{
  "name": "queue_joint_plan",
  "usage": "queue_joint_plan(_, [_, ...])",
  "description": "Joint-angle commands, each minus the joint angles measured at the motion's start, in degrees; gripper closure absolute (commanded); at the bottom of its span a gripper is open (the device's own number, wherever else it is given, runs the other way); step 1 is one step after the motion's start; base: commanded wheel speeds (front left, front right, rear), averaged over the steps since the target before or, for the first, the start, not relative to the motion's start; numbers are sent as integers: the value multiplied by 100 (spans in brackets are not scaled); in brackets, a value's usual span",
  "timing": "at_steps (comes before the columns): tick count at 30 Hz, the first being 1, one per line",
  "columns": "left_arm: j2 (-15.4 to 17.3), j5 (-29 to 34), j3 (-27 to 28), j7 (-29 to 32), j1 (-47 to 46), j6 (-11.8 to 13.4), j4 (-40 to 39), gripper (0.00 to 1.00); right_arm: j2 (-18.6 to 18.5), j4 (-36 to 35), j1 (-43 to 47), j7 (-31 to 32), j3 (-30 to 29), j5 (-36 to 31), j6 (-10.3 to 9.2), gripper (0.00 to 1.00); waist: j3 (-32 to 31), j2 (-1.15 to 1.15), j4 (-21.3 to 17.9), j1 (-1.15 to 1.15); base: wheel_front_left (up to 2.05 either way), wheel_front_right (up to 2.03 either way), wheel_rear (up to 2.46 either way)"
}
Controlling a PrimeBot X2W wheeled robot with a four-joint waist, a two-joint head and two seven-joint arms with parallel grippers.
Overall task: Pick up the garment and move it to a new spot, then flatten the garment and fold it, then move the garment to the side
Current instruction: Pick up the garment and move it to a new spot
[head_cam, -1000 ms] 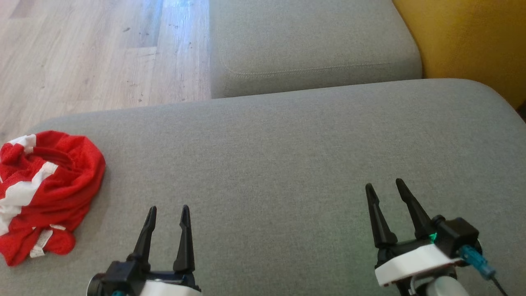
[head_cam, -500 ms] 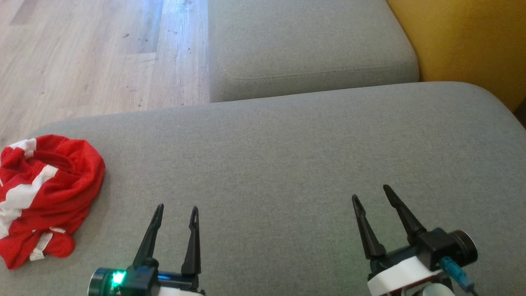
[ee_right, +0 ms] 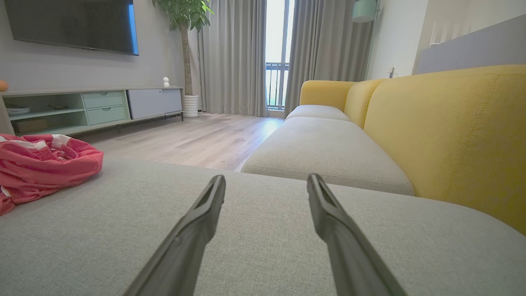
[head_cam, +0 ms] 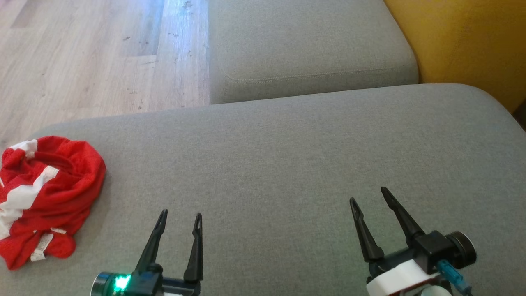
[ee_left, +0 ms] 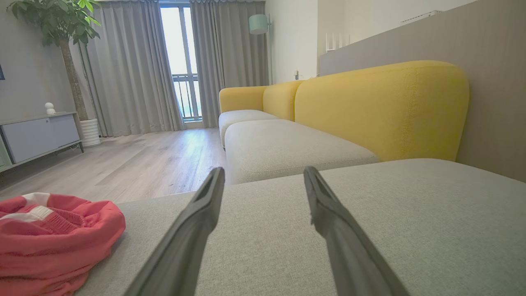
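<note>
Grey seat cushion (head_cam: 267,164) under both grippers. A second grey cushion (head_cam: 308,41) lies ahead of the jaws, wood floor (head_cam: 82,61) ahead-left, yellow backrest (head_cam: 472,41) ahead-right of the right gripper (head_cam: 368,195). Left gripper (head_cam: 181,213) jaws wide apart, holding nothing; right the same. Garment (head_cam: 49,197) lies at the cushion's left edge, well left of the left jaws, bare fabric between. It's a crumpled red heap with white stripes and a white label.

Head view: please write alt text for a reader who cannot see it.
A crumpled red-and-white garment lies at the left edge of a grey sofa cushion. Nearer the camera, the left gripper and right gripper hold nothing, jaws open, both apart from the garment. Wooden floor and a yellow backrest lie beyond.
</note>
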Motion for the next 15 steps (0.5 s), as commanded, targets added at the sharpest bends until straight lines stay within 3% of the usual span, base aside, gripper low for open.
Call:
queue_joint_plan(1, [-8, 55, 175, -54, -222, -15, -160, 0, 14, -180, -205, -78, 91, -37, 44, 0, 0, 0, 9, 0, 0, 0, 0])
queue_joint_plan(7, [-11, 99, 187, -54, -241, -43, -141, 0, 28, -158, -132, -78, 60, -7, 44, 0, -12, 0, 208, 0, 0, 0, 0])
queue_joint_plan(15, [-15, 84, 251, -54, -211, -59, -96, 0, 41, -144, -89, -78, 82, 3, 44, 0, -17, 0, 750, 0, 0, 0, 0])
